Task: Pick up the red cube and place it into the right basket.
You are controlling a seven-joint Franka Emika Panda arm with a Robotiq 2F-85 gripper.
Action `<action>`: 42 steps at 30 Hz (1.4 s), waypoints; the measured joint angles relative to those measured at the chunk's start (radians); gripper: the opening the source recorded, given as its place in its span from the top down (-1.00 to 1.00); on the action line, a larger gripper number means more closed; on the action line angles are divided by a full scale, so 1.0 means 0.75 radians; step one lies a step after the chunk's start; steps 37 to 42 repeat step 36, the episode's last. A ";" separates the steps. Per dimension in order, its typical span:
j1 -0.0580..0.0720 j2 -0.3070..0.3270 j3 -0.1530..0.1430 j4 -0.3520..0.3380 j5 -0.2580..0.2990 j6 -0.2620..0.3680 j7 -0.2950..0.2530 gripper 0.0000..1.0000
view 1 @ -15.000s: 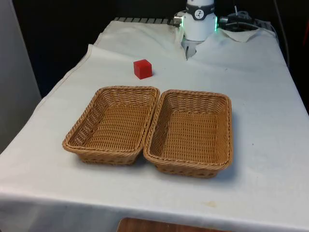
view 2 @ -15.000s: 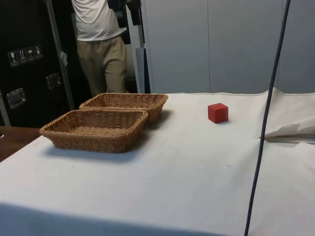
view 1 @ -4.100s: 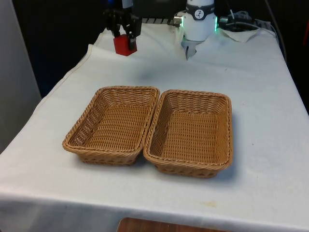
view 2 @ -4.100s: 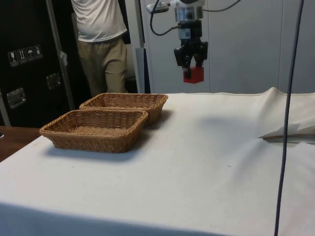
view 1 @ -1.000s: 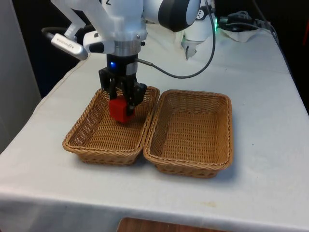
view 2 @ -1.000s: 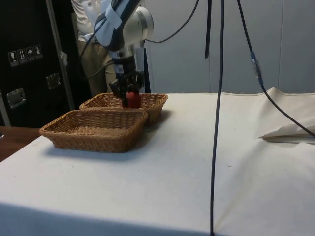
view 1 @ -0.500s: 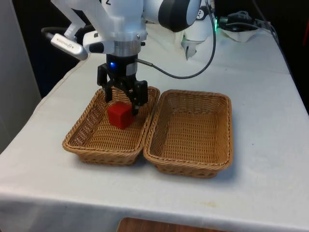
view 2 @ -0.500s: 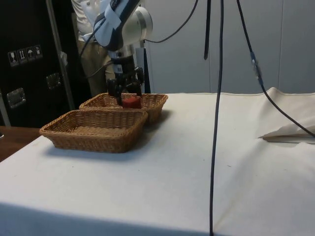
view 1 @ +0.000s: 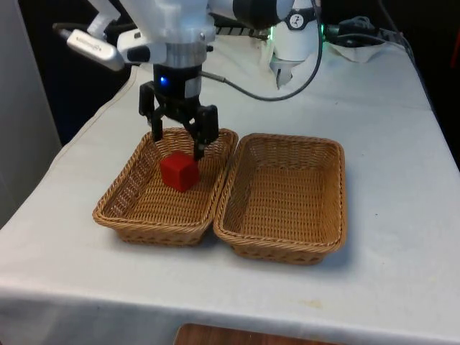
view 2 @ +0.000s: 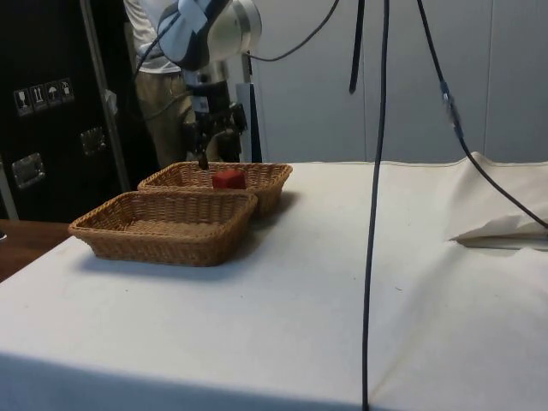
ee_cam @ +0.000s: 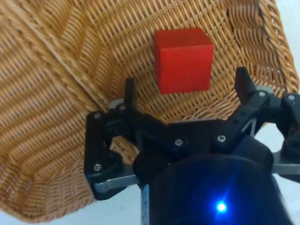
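The red cube (view 1: 178, 172) lies in the basket (view 1: 129, 205) on the front view's left (side view hides its lower half behind the rim); the gripper (view 1: 177, 140) hangs above, fingers spread, holding nothing.

Two woven wicker baskets, tan, coarse ribbed weave: one on the front view's left (view 1: 122, 192), one on the front view's right (view 1: 287, 198). Red cube (view 1: 178, 172) smooth, matt, flat even faces, looks like painted wood or plastic. Gripper (view 1: 177, 144) matt black, plastic-looking, silver screw heads on its body. Arm (view 1: 169, 29) glossy white shell. Tablecloth (view 1: 388, 129) white fabric, matt, lightly creased. Thin black cable (view 2: 373, 197) smooth, slight sheen
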 measured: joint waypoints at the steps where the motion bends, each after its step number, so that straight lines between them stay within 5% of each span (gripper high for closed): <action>1: 0.001 -0.009 -0.001 0.000 -0.005 -0.008 -0.003 -1.00; 28: 0.080 -0.109 0.007 0.087 -0.139 -0.147 -0.001 -1.00; 42: 0.093 -0.113 0.020 0.087 -0.139 -0.147 -0.001 -1.00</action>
